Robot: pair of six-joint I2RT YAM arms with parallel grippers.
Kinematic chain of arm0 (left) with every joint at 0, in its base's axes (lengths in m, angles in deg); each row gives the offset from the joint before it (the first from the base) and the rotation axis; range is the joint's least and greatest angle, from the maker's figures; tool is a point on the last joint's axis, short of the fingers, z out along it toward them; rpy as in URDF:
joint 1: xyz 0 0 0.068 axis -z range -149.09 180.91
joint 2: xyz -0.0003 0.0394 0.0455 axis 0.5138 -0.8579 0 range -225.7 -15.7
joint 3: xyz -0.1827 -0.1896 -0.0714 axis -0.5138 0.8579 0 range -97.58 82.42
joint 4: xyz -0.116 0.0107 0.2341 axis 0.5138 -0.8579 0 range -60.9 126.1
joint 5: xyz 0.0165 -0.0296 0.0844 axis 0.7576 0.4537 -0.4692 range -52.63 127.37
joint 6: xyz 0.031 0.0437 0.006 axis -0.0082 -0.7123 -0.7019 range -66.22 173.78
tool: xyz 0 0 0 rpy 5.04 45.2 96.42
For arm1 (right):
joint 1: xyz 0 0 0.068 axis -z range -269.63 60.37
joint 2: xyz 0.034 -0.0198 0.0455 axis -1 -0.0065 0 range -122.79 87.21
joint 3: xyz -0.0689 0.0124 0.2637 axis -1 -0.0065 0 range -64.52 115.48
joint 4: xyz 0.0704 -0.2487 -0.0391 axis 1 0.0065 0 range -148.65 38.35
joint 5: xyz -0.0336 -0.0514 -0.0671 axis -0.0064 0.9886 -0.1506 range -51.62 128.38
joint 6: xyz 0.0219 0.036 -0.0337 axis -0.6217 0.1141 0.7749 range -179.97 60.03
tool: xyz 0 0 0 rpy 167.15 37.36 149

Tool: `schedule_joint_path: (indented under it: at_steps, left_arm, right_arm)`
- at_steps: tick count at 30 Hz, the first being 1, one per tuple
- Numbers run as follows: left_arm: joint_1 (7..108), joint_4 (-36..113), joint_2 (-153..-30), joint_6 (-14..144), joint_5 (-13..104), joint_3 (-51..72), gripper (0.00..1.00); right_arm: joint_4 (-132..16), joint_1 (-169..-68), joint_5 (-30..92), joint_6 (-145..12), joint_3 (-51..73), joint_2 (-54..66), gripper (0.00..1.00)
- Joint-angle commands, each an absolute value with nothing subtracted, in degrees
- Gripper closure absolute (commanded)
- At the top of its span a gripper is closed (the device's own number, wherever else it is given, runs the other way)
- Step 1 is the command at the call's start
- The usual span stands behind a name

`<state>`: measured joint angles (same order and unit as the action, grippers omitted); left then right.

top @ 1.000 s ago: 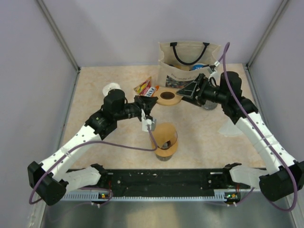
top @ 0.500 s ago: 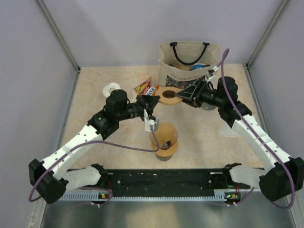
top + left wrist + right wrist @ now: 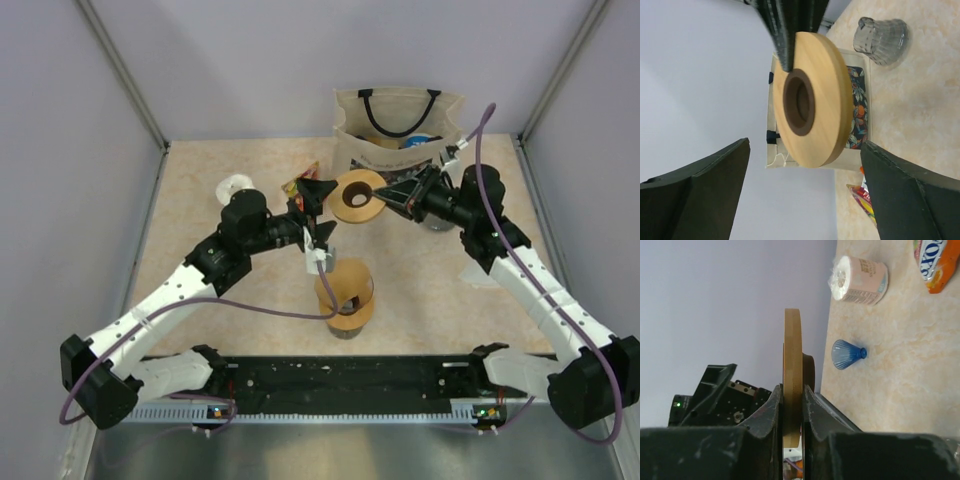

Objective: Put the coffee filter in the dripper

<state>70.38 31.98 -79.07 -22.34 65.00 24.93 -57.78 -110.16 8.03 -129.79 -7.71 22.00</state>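
A wooden ring [image 3: 345, 208] with a dark centre hole hangs above the middle of the table. My right gripper [image 3: 392, 192] is shut on its rim; in the right wrist view both fingers press the ring [image 3: 792, 350] edge-on. My left gripper [image 3: 320, 208] stands open just left of it, and its wrist view shows the ring [image 3: 830, 100] ahead of the spread jaws, untouched. A brown paper coffee filter [image 3: 340, 285] sits upright on a stand near the front. A clear ribbed glass dripper [image 3: 880, 34] stands on the table beyond the ring, mostly hidden by my right arm in the top view.
A cloth tote bag [image 3: 398, 130] stands at the back. Snack packets [image 3: 305, 182] lie beside my left gripper, with a toilet roll [image 3: 235, 187] further left. A small blue ribbed cone [image 3: 845, 354] shows on the table. White paper [image 3: 480, 272] lies under my right arm.
My left gripper has opened and let go of the wooden ring. My right gripper has closed on its rim, and the ring now sits tilted up and slightly further back.
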Motion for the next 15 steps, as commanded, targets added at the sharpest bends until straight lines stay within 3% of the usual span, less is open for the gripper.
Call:
schedule_joint_path:
  at_steps: [1, 6, 10, 15]
  left_arm:
    - [70.6, 38.0, -76.0, -13.2, 66.7, 23.9, 0.01]
    - [70.3, 36.9, -76.1, 5.5, 63.6, 17.9, 0.02]
    - [69.2, 38.8, -78.7, 20.3, 54.2, 14.7, 0.01]
    - [64.9, 48.1, -80.3, 37.3, 43.5, 19.2, 0.01]
  right_arm:
    - [-60.8, -109.6, 12.9, -126.1, -8.7, 25.8, 1.0]
    - [-62.8, -102.7, 13.0, -127.0, -11.8, 29.1, 1.0]
    - [-65.4, -94.5, 11.6, -128.8, -18.8, 33.1, 1.0]
    - [-81.8, -80.7, 3.6, -139.8, -31.7, 34.6, 1.0]
